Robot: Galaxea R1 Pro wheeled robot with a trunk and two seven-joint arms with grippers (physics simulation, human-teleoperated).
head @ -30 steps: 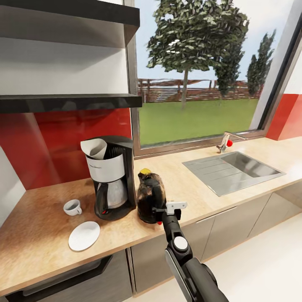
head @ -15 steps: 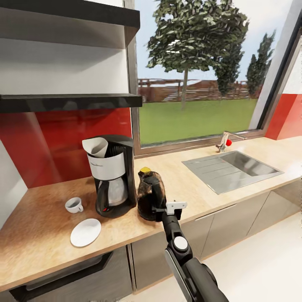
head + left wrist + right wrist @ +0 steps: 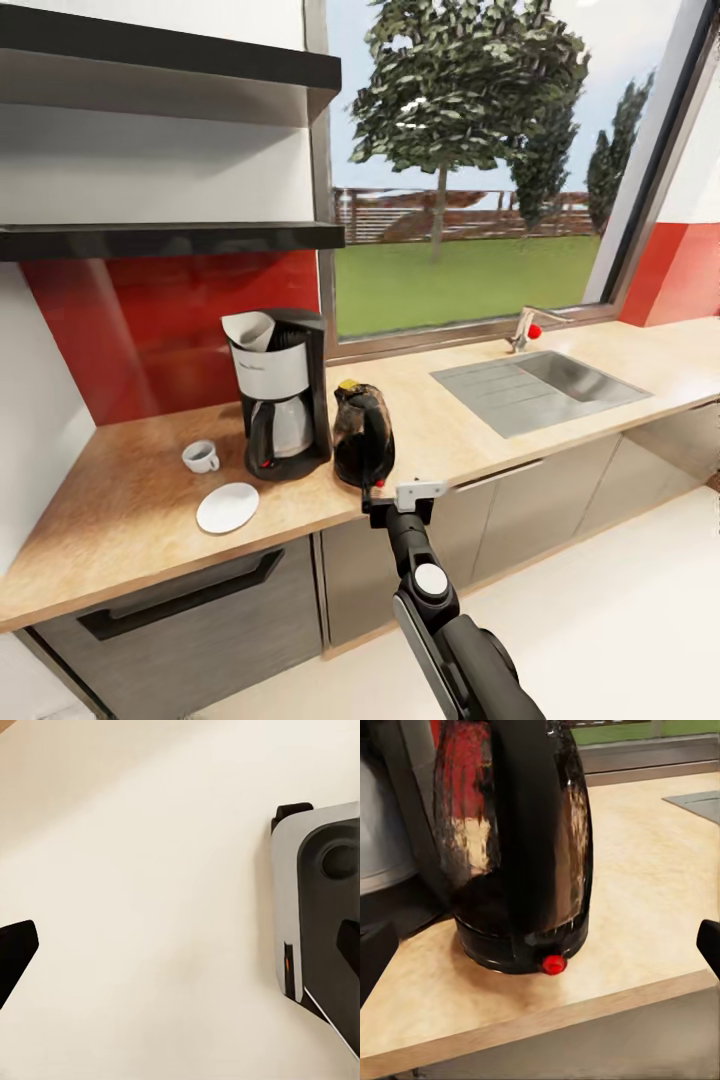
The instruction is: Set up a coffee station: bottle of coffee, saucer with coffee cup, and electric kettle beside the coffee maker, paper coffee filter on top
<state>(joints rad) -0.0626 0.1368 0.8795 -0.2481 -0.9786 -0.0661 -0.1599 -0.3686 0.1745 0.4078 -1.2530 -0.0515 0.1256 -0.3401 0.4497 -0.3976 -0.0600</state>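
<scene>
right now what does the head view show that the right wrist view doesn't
Head view alone: the white paper filter cone on top of the coffee maker, the small white cup sitting on the counter beside the round white saucer, the steel sink, and the right claw open, off the kettle. Both: the kettle's red button at its base, the glossy black electric kettle, the black-and-silver coffee maker, and the tan wooden countertop.
</scene>
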